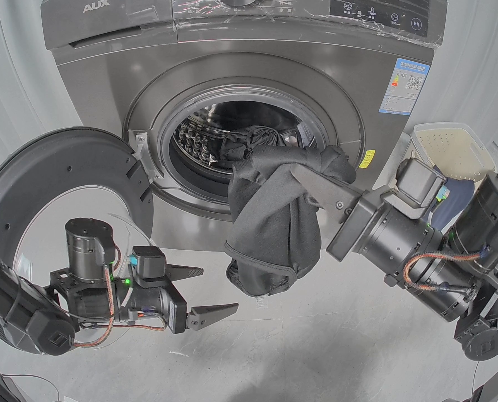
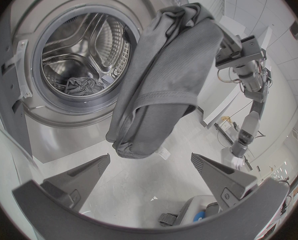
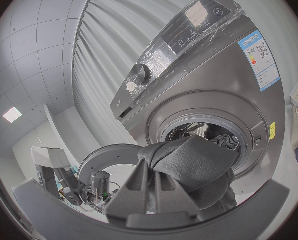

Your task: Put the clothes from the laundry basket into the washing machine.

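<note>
Before open washing machine (image 1: 120, 85), right claw (image 3: 151, 174) pinching dark garment (image 1: 271, 224), left claw (image 1: 220, 289) spread wide, lower down

White pleated curtain (image 3: 98, 50) runs floor to ceiling along the back. Floor (image 1: 327, 341) is pale grey and glossy, with a few small white specks (image 2: 154, 199) on it. Ceiling tiles (image 3: 32, 27) form a grid with one lit panel (image 3: 12, 114).

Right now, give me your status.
Right gripper jaws shut on dark garment, hanging before the drum opening. Left gripper jaws open, low by the door. Opening partly blocked by the garment.
</note>
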Controlling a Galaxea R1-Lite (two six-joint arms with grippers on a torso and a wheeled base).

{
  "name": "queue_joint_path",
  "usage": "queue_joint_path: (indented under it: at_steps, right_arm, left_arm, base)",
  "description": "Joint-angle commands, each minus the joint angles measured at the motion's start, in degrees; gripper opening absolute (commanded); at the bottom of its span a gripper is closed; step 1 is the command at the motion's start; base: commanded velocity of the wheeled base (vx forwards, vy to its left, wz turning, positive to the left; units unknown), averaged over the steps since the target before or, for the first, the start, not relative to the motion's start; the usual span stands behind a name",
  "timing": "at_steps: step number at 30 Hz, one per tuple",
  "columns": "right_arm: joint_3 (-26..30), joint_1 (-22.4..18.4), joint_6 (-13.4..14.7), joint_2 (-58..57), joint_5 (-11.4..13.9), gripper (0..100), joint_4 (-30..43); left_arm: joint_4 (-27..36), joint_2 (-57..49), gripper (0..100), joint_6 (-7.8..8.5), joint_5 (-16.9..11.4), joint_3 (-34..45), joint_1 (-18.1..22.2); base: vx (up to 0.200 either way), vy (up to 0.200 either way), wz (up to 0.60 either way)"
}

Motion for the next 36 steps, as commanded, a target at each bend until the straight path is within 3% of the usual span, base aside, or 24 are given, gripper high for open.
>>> queue_joint_path:
  at_steps: [1,8,24,28,29,32,33,36]
  right_arm:
    - [0.3,0.4,0.0,-0.1,0.1,0,0.0]
    - [0.9,0.7,0.0,-0.1,0.2,0,-0.1]
    - [0.9,0.8,-0.1,0.1,0.2,0,-0.1]
    - [0.9,0.8,-0.1,0.1,0.2,0,-0.1]
    - [1.0,0.8,-0.1,0.1,0.2,0,-0.1]
    - [1.0,0.8,-0.1,0.1,0.2,0,-0.1]
    - [1.0,0.8,-0.1,0.0,0.2,0,-0.1]
    - [1.0,0.7,-0.1,0.1,0.1,0,-0.1]
  left_arm:
    - [-3.1,8.2,100,-0.02,-0.1,-1.9,0.4]
    - [-8.6,14.0,100,-0.90,-0.1,-5.2,0.3]
    - [-13.4,20.9,100,-1.87,-1.0,-10.2,-0.1]
    - [-15.9,22.2,100,-3.01,-1.0,-10.7,-0.1]
    - [-17.0,22.7,0,-3.36,-1.0,-10.9,-0.2]
    - [-19.1,23.6,0,-4.33,-1.0,-11.6,-0.3]
    - [-20.8,24.3,0,-5.82,-0.9,-12.1,-1.0]
    - [-22.6,24.7,0,-7.76,-0.9,-12.4,-1.8]
  base:
    - [0.000,0.000,0.00]
    - [0.000,0.000,0.00]
    - [0.000,0.000,0.00]
    - [0.000,0.000,0.00]
    - [0.000,0.000,0.00]
    - [0.000,0.000,0.00]
    - [0.000,0.000,0.00]
    - [0.000,0.000,0.00]
